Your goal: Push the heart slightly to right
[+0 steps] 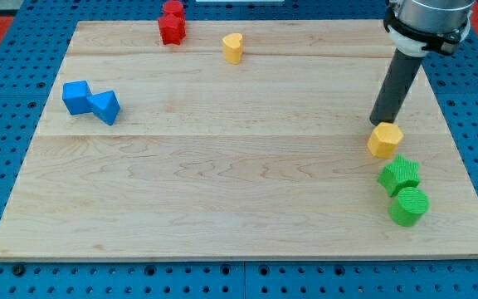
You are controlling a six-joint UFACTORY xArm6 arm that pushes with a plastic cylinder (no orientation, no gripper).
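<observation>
Nearest, at lower right of the wooden surface [222,199], sit a green cylinder [408,206] and green star-like block [399,174]. My tip [378,123], a plain rod with no jaws to open or close, touches the yellow hexagon [385,139]. The yellow heart [233,47] lies far off at upper centre.

Cut off and hidden
The arm [426,21] runs off the top edge; the red blocks [173,22] blur together, shapes unclear.

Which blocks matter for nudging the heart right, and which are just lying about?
Job: yellow heart near the view's top; my tip, far off at the view's right.
Lying about: yellow hexagon just below my tip, two green blocks, two blue blocks, red blocks.
</observation>
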